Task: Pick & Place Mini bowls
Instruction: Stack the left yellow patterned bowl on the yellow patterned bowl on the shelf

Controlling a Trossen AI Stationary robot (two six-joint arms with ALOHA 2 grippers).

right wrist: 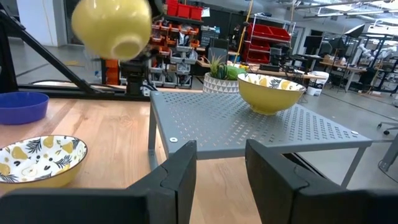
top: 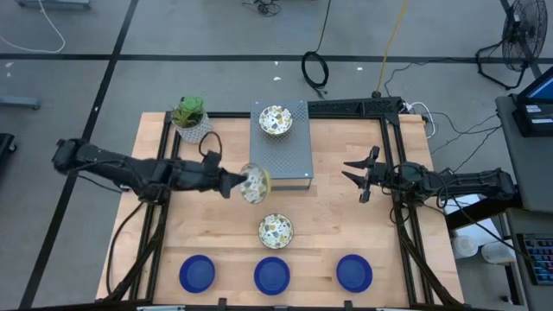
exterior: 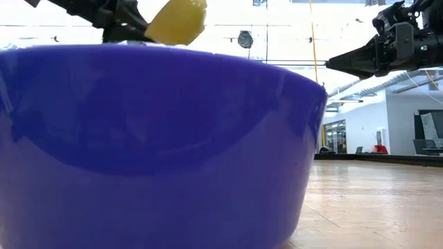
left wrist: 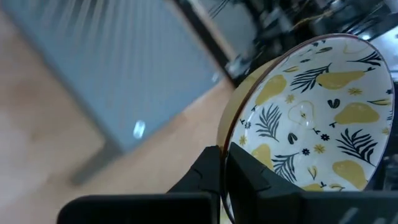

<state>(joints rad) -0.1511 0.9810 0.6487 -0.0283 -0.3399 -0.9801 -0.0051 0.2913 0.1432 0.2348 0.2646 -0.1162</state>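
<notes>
L pincer [top: 235, 183] clamps patterned bowl [top: 255, 183] rim, tilted, above table

A blue bowl [exterior: 152, 145] fills the foreground; a yellow-bottomed bowl [exterior: 178, 22] hangs above its rim.

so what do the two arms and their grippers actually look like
Both arms are dark, near-black jointed links. The left gripper and right gripper each end in two flat, angular dark fingers. In the high view, black cables trail from the arm bases. No markings or colour accents are visible on either.
</notes>
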